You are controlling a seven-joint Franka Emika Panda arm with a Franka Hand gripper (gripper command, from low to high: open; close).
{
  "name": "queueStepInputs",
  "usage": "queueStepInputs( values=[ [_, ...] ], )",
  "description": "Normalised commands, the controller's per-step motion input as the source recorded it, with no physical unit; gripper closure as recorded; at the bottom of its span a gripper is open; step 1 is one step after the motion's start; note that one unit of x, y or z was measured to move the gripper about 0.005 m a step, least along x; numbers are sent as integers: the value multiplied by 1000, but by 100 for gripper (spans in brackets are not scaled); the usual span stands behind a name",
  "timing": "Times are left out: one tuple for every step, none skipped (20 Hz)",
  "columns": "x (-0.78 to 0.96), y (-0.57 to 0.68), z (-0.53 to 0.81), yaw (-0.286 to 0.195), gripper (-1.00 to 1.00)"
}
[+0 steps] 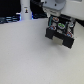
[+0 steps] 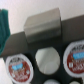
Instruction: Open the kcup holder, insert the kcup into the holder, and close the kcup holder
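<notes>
Black unit: the kcup holder sits on the pale worktop, toward the exterior view's right, with its drawer drawn out and pod slots exposed.
Arm position: the white arm hangs directly over the holder, presumably because the open slots are the target.
Fingers: one teal shape, possibly a finger, shows at the left edge of the wrist view; no other is in sight there, so I cannot tell whether the fingers are apart or together.
Pods in slots: reddish-topped pods fill the slots either side; between them sit pale round shapes, either white pods or bare slots, too blurred to tell.
kcup: no green-topped pod is identifiable in either view; a teal ridged object at the frame edge is unclear.
Step judged: drawer already open; whether insertion is pending or done cannot be read.
Risk judged: closing with a pod seated high could jam the drawer.
</notes>
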Motion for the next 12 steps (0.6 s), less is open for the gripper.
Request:
queueStepInputs(
  values=[
    [440,-87,-286,69,-100],
    [460,-7,-299,77,-100],
    [405,-4,-304,83,-100],
    [366,18,-324,96,-100],
    [323,55,-326,110,-100],
    [316,124,-302,130,-100],
    [233,144,-234,150,-100],
    [182,199,-168,171,-100],
    [205,178,-117,184,-100],
    [215,206,-127,196,-100],
    [205,204,-143,211,-100],
    [262,201,-144,219,-100]
  ],
)
